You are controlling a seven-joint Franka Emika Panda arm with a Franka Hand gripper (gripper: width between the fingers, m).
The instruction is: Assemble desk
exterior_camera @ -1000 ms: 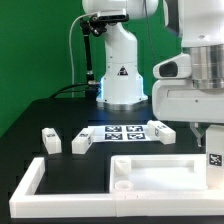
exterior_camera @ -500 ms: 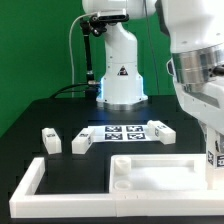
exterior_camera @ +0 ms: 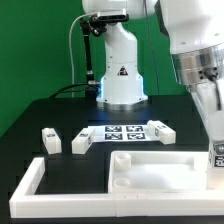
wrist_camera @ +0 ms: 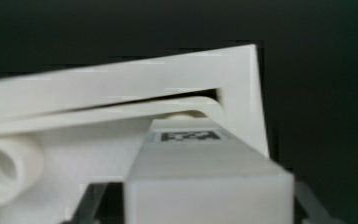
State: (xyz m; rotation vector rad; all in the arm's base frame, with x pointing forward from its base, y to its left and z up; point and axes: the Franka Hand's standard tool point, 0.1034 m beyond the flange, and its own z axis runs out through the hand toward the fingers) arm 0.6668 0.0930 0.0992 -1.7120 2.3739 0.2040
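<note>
The white rimmed tabletop (exterior_camera: pixel 150 172) lies at the front of the table, with a round socket near its left corner. My gripper (exterior_camera: pixel 216 148) is at the exterior view's right edge, above the tabletop's right end, shut on a white leg (exterior_camera: pixel 217 158) with a black-and-white tag. In the wrist view the held leg (wrist_camera: pixel 197 175) fills the space between my dark fingers (wrist_camera: pixel 98 205), just over a corner of the tabletop (wrist_camera: pixel 140 85). Three more legs lie loose: two (exterior_camera: pixel 50 140) (exterior_camera: pixel 80 143) at the left and one (exterior_camera: pixel 160 130) by the marker board.
The marker board (exterior_camera: pixel 122 132) lies flat in the middle of the black table. A long white border rail (exterior_camera: pixel 28 185) runs along the front and left side. The robot base (exterior_camera: pixel 120 75) stands at the back.
The wrist has turned in place, keeping the held leg at the tabletop's right end. The loose legs have not moved, but the tabletop has shifted slightly.
</note>
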